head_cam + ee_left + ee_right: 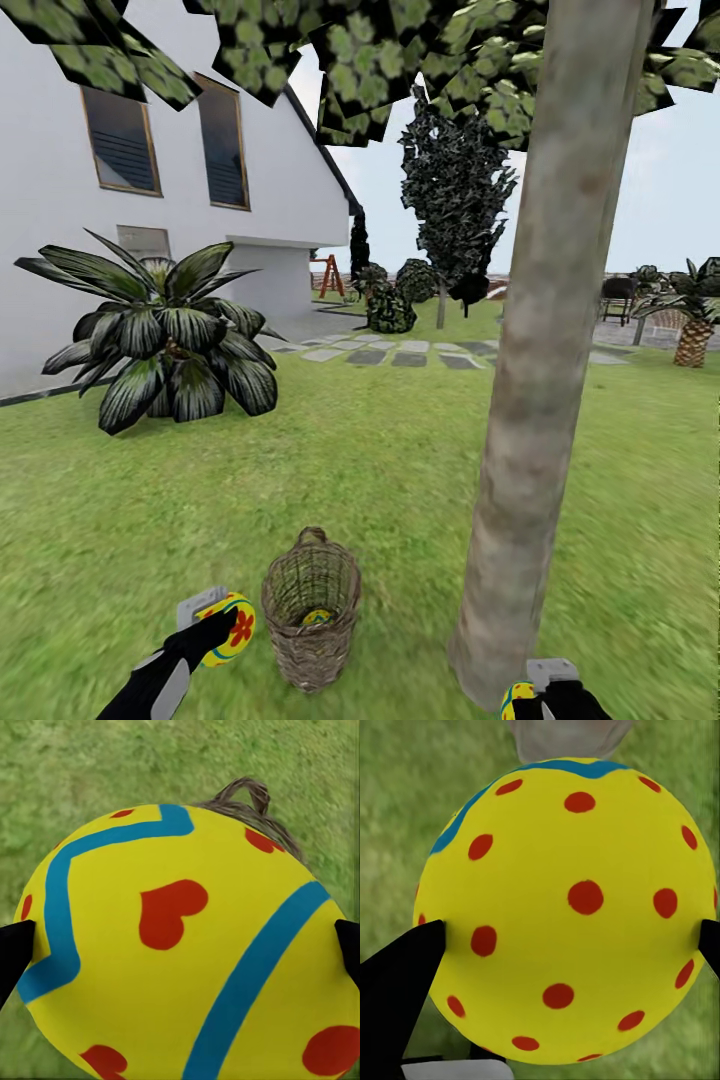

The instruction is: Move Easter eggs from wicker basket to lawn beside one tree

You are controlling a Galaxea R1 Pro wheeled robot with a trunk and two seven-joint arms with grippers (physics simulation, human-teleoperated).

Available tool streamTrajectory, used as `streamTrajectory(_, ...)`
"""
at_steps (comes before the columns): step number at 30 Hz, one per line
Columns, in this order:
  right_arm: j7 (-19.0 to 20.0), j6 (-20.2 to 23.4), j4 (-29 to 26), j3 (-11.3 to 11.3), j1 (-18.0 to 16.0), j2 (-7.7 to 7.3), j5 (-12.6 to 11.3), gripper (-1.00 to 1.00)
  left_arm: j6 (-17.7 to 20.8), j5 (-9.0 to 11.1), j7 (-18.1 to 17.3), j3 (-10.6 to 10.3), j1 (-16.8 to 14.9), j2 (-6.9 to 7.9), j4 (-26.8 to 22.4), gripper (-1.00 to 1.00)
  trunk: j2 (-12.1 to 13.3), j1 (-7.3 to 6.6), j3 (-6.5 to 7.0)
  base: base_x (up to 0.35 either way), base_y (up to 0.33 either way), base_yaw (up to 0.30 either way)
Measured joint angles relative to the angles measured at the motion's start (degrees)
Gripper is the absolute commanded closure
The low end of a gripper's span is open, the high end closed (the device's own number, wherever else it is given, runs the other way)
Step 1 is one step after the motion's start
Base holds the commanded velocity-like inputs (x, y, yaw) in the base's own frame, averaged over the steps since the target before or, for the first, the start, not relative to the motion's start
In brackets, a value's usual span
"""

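Observation:
The wicker basket (311, 610) stands on the lawn (380, 470) just left of the tree (545, 350), whose trunk rises at right. One Easter egg (318, 617) lies inside the basket. My left gripper (222, 625) is shut on a yellow egg (232, 628) with red marks, held left of the basket rim. In the left wrist view that egg (187, 945) shows blue bands and red hearts, with the basket handle (244, 795) behind it. My right gripper (530, 697) is shut on another egg (518, 697) at the foot of the trunk; this red-spotted egg (570, 907) sits between black fingers (401, 975).
A low spiky-leaved plant (165, 340) grows at left by the white house (150, 200). Grey paving slabs (410, 352) cross the grass behind. Dark conifers (455, 200) and a palm (692, 310) stand far back. Open grass lies between the basket and the plant.

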Motion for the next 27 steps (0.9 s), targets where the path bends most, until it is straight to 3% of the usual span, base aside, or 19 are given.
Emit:
streamTrajectory(4, -0.06, -0.02, 0.01, 0.03, 0.0, 0.0, 0.01, 1.0, -0.01, 0.0, 0.0, 0.01, 0.0, -0.01, -0.01, 1.0, 0.01, 0.02, 0.0, -0.15, -0.241, 0.057)
streamTrajectory(11, 0.0, -0.04, 0.01, 0.03, -0.02, -0.08, 0.01, 1.0, 0.19, 0.07, -0.05, 0.01, 0.01, 0.0, 0.06, 1.0, 0.01, 0.02, 0.0, -0.223, -0.217, 0.261)
streamTrajectory(14, 0.02, -0.01, -0.18, -0.04, -0.02, -0.16, 0.01, 1.0, 0.16, -0.03, -0.16, 0.03, 0.03, -1.04, 6.37, 1.0, 0.01, 0.02, -0.01, -0.199, -0.217, 0.273)
streamTrajectory(15, 0.02, 0.0, -0.25, -0.05, -0.02, -0.17, 0.01, 1.0, 0.15, -0.02, -0.76, 0.07, 0.06, -0.93, 7.28, 1.0, 0.01, 0.02, 0.0, -0.191, -0.228, 0.273)
streamTrajectory(18, 0.02, 0.04, -0.32, -0.05, -0.02, -0.19, 0.01, 1.0, 0.25, -0.09, -9.36, 0.1, 0.26, -0.74, 8.18, 1.0, 0.0, 0.02, 0.0, -0.175, -0.239, 0.257)
streamTrajectory(20, 0.02, 0.05, -0.33, -0.05, -0.02, -0.19, 0.01, 1.0, 0.54, -0.08, -10.07, 0.16, 0.33, 0.09, 9.14, 1.0, 0.0, 0.02, 0.0, -0.163, -0.243, 0.243)
streamTrajectory(22, 0.02, 0.06, -0.36, -0.05, -0.02, -0.26, 0.01, 1.0, 1.22, 0.0, -7.79, 0.42, 0.35, 2.3, 10.49, 1.0, 0.0, 0.01, 0.0, -0.129, -0.245, 0.219)
streamTrajectory(24, -0.03, 0.07, -0.4, -0.09, -0.01, -0.29, 0.01, 1.0, 6.98, 0.03, -6.76, 0.58, 0.34, 3.51, 10.3, 1.0, 0.0, 0.01, 0.0, -0.075, -0.254, 0.188)
streamTrajectory(27, -0.07, 0.1, -0.45, -0.09, -0.01, -0.52, 0.01, 1.0, 16.85, -0.1, -6.65, 0.34, 0.34, 3.86, 10.08, 1.0, 0.0, 0.0, 0.0, -0.011, -0.231, 0.149)
